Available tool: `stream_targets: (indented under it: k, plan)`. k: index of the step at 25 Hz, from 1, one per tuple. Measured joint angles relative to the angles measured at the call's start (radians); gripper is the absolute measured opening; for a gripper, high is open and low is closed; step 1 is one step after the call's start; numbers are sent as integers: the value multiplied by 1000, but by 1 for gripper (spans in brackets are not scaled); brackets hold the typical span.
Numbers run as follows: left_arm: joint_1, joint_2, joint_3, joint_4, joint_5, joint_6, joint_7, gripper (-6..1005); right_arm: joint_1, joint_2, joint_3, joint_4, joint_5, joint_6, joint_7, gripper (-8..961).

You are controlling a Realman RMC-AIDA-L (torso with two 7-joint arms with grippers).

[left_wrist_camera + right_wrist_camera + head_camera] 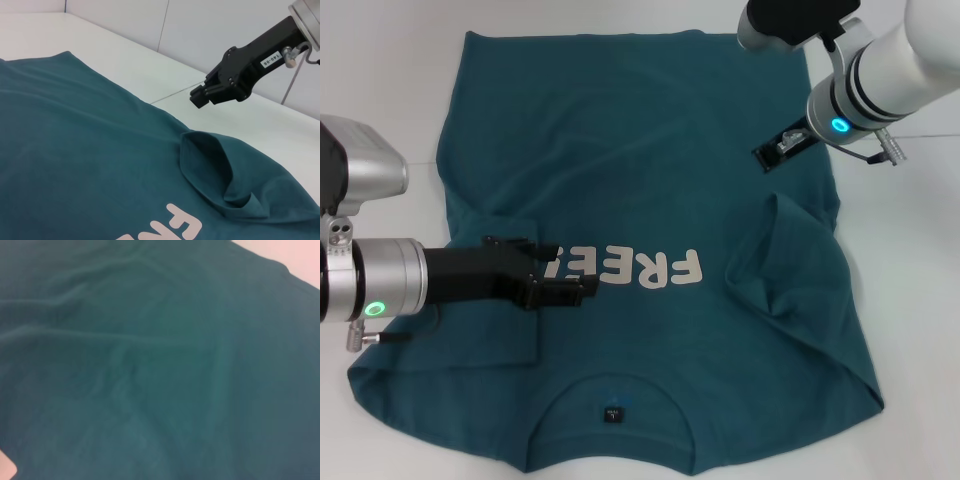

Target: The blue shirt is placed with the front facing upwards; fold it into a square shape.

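Two grippers hang over the blue shirt (640, 200), which lies spread on the white table (380, 80), chest lettering (630, 268) up and collar (610, 400) toward us. Our left gripper (588, 288) reaches in from the left side, low over the end of the lettering, its dark fingers (565, 292) spread wide apart; we cannot tell whether they touch the fabric. That forearm lies nearly level, pointing across the chest. Our right gripper (772, 155) sits above the far right edge of the shirt, near the hem side, fingers pressed closed and empty (the left wrist view (200, 95) shows it clear of the cloth). Its white arm (890, 80) slopes down from the upper right corner. Both sleeves are folded inward onto the body, the right one (790, 260) puckered up into a raised loop.
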Motion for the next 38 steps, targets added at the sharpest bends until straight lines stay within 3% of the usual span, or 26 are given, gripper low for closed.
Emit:
stream_targets:
  k: [7, 13, 19, 22, 28, 38]
  plan:
    - [0, 2, 0, 2, 0, 0, 0, 850, 8, 5, 1, -26, 7, -64, -12, 94]
    - [4, 5, 0, 4, 0, 0, 1, 851, -43, 44, 2, -190, 21, -259, -212, 271]
    - [9, 7, 0, 2, 0, 0, -1, 851, -59, 33, 10, -231, 80, -438, -416, 393]
    - [9, 7, 0, 2, 0, 1, -4, 851, -59, 32, 5, -234, 78, -483, -480, 392]
    - [10, 6, 0, 2, 0, 1, -6, 851, -55, 41, -17, -217, 65, -491, -516, 391]
    - [8, 6, 0, 4, 0, 1, -6, 852, -16, 52, -57, -92, 74, -387, -511, 389]
